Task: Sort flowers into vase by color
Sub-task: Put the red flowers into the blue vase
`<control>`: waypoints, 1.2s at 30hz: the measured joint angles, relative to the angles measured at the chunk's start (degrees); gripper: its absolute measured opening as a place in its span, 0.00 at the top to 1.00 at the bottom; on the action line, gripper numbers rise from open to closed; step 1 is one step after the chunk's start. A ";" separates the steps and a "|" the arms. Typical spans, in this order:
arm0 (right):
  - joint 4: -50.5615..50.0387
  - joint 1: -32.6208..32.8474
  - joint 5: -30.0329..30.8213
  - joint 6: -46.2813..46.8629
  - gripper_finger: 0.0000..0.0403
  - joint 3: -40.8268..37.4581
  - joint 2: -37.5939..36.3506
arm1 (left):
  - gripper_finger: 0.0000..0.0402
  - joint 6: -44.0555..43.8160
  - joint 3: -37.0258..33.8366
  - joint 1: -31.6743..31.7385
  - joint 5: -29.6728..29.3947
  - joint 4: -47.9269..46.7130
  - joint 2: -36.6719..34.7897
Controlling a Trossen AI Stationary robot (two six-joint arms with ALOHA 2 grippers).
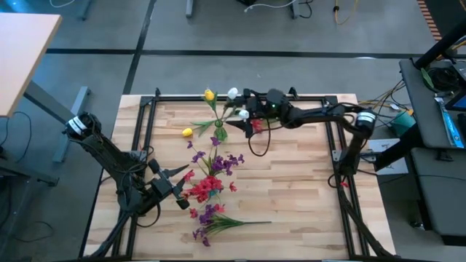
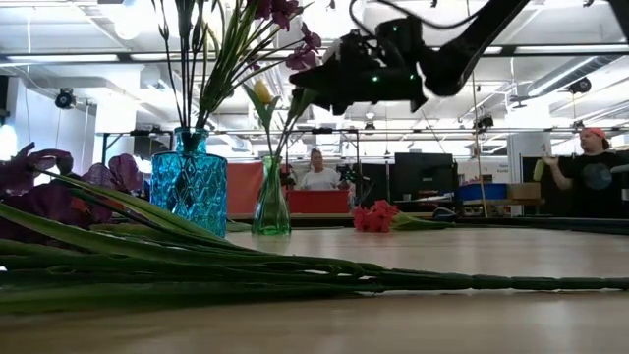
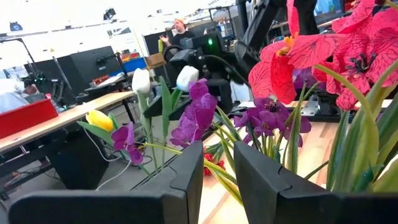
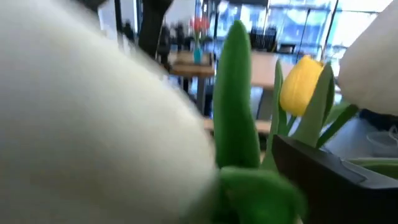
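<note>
Two vases stand on the table (image 1: 291, 189): blue vase (image 2: 189, 180) holds purple flowers (image 2: 285, 12), green vase (image 2: 270, 198) yellow and white tulips (image 2: 261, 91). Right gripper (image 1: 234, 116) fingers spread open above green vase. Left gripper (image 1: 182, 186) fingers nearly closed, grip unclear.

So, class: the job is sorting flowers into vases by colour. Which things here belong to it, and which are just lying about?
Belong to the job:
- blue patterned glass vase
- slim green glass vase
- red flower cluster on the table
- yellow tulip in the green vase
- right gripper

Just about:
- wooden desk corner
- black table frame
</note>
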 joint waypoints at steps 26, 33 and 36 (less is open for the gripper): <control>-56.86 0.02 20.48 -7.97 0.12 -0.04 -25.77 | 0.81 -3.66 0.00 0.44 0.02 0.11 0.00; -71.68 -2.97 27.46 -10.71 0.12 -0.04 -29.30 | 0.81 0.39 0.00 -0.72 0.01 2.86 -2.99; -76.89 -6.51 27.16 -11.45 0.13 -0.04 -27.97 | 0.81 4.18 0.00 -1.23 0.05 2.82 -5.25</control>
